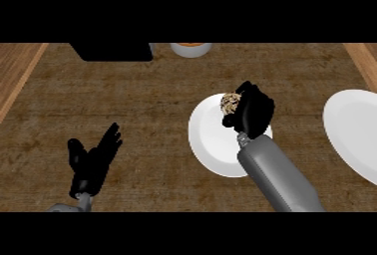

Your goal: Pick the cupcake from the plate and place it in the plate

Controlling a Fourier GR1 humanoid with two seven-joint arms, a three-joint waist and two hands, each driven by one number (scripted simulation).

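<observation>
Fingers [254, 97] of my right hand [253, 113] curl round the cupcake [231, 102], closing on its side so it can come away from the near plate [210, 144] upright. It sits at that plate's upper part (whether it has cleared the plate I cannot tell). My forearm crosses the plate because the reach comes from below. Well to the right, on the same surface [147, 99], waits the second plate [357, 134], its likely goal. My left hand [92, 162] rests lower left, spread, unneeded.
</observation>
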